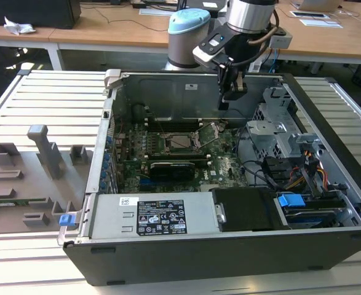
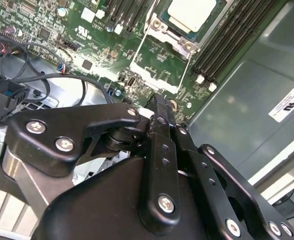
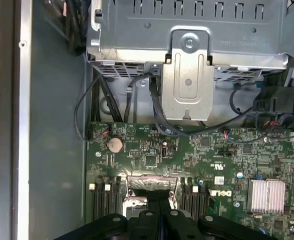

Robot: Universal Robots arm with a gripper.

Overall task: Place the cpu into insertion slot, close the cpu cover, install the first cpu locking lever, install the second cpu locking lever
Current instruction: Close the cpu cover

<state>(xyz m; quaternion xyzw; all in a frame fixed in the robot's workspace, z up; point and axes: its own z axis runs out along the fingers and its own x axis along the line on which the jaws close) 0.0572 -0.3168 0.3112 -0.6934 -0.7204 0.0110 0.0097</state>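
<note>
Closest to me is the silver power supply [image 1: 155, 215], lying along the front wall of the open computer case [image 1: 198, 258] on the slatted table [image 1: 45, 92]. Behind it comes the green motherboard [image 1: 223, 169], and there's the cpu [image 1: 180, 142], sitting flat in the insertion slot [image 1: 165, 143], its pale metal top catching the light in the second wrist view [image 2: 192, 12]. The cpu cover [image 1: 210, 130] is open, swung up off the chip on the exterior view's right of the socket. Its thin silver frame shows in both wrist views [image 2: 154, 80] [image 3: 149, 179], with bare board visible through the window. Above that cover hangs the gripper [image 1: 227, 101], clear of the board, its black fingers [image 3: 154, 202] pressed together with nothing between them, and the tips point down toward the cover's edge [image 2: 157, 102]. Black memory slots [image 3: 104, 197] flank the socket. A coin cell [image 3: 115, 145] sits on the board near the metal drive cage [image 3: 187, 30]. Off to the exterior view's left lies a grey fixture tray [image 1: 20, 178] with a small blue piece [image 1: 66, 219] at its corner.
</note>
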